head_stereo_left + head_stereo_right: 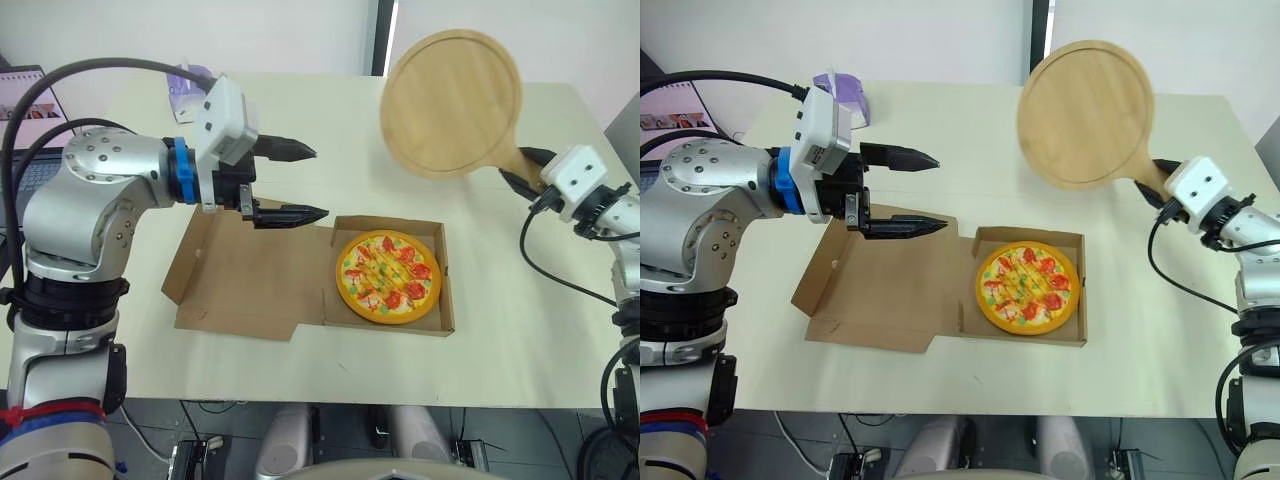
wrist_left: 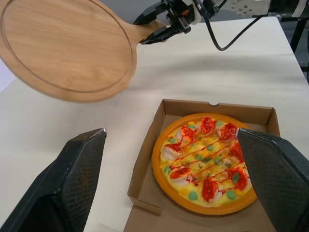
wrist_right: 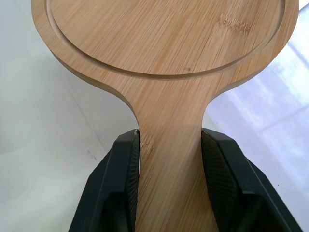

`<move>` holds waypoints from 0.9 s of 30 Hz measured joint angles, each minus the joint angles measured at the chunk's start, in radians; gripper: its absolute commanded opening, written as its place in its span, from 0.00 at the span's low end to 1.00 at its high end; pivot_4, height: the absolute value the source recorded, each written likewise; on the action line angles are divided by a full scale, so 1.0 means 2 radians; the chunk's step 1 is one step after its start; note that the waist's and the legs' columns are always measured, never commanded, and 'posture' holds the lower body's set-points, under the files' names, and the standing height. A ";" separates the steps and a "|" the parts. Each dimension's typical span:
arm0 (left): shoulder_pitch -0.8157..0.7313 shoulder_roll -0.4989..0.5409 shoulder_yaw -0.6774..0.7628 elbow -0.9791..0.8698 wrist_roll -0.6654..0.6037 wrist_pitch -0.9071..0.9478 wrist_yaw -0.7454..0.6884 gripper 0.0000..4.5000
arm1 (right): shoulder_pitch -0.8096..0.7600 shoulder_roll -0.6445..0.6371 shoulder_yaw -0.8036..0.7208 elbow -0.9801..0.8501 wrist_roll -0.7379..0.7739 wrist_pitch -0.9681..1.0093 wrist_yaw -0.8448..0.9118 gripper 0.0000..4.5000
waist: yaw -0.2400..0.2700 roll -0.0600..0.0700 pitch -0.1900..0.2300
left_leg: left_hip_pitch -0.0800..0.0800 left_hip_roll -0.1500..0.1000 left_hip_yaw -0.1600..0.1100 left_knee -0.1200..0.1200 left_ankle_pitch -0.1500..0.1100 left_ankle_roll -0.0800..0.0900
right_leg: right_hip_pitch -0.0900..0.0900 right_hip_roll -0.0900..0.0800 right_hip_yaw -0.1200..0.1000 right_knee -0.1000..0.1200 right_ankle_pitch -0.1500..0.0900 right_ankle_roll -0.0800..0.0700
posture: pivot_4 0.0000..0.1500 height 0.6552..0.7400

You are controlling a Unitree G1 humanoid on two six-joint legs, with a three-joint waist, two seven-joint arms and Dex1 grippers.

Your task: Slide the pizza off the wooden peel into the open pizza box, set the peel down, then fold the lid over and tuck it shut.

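The pizza sat in the box, lid flat beside it. The right gripper clamped the handle of the stiff peel, aloft. The left gripper hovered wide open over the lid: light, bendy cardboard, probably best lifted by its outer edge

The pizza was yellow with red and green dots, red zigzag drizzle and an orange rim, the pizza box plain brown cardboard, the peel at one o'clock pale straight-grained wood, and the table cream.
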 measured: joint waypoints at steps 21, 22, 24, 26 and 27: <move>-0.051 -0.135 -0.065 0.033 -0.008 -0.045 -0.007 1.00 | 0.373 0.055 -0.255 -0.412 0.161 0.646 -0.119 0.35 | 0.007 0.003 -0.002 | 0.001 0.000 0.000 0.000 0.000 0.000 | 0.003 0.001 0.001 0.000 0.000 0.000 | 1.00 1.00; -0.053 -0.136 -0.066 0.039 -0.007 -0.046 -0.009 1.00 | 0.378 0.064 -0.262 -0.424 0.168 0.660 -0.122 0.35 | 0.007 0.004 -0.002 | 0.001 0.000 0.000 0.000 0.000 0.000 | 0.003 0.001 0.001 0.000 0.000 0.000 | 1.00 1.00; -0.054 -0.136 -0.067 0.043 -0.005 -0.050 -0.014 1.00 | 0.396 0.069 -0.270 -0.442 0.177 0.672 -0.123 0.35 | 0.007 0.004 -0.002 | 0.002 0.000 0.000 0.000 0.000 0.000 | 0.003 0.002 0.001 0.000 0.000 0.000 | 1.00 1.00; -0.054 -0.136 -0.067 0.050 -0.002 -0.056 -0.017 1.00 | 0.407 0.071 -0.273 -0.449 0.181 0.673 -0.123 0.51 | 0.007 0.004 -0.002 | 0.002 0.000 0.000 0.000 -0.001 0.001 | 0.004 0.002 0.000 0.000 0.000 0.000 | 1.00 1.00; -0.054 -0.136 -0.067 0.051 0.000 -0.056 -0.017 1.00 | 0.408 0.071 -0.274 -0.449 0.181 0.672 -0.123 0.57 | 0.007 0.004 -0.002 | 0.003 0.000 0.000 0.000 -0.001 0.002 | 0.005 0.002 0.000 0.000 0.000 0.000 | 1.00 1.00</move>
